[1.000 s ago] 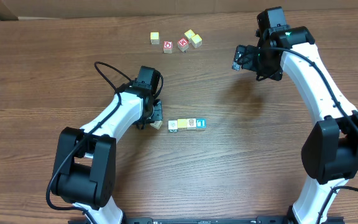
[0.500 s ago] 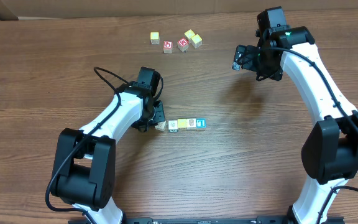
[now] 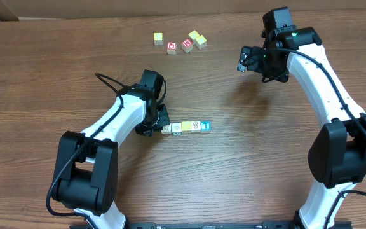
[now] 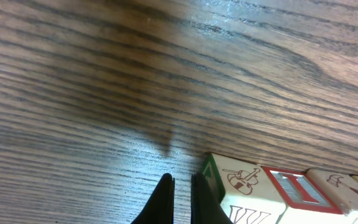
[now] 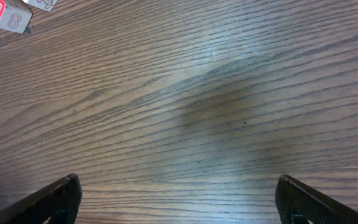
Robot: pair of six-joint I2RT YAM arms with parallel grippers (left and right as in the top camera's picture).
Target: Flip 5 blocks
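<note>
Block (image 4: 246, 190) lettered W, beside closed left claw (image 4: 182, 182)

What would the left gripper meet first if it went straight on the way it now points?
Probably only the bare table. In the wrist view the shut left gripper points at wood; the nearest block sits beside it, not ahead, though depth is unclear.

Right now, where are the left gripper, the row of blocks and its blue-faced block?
left gripper (image 4: 181, 190), left wrist view, between its shut fingertips.
row of blocks (image 3: 186, 127), overhead view, top of a middle block.
blue-faced block (image 3: 204, 126), overhead view, top face.
</note>
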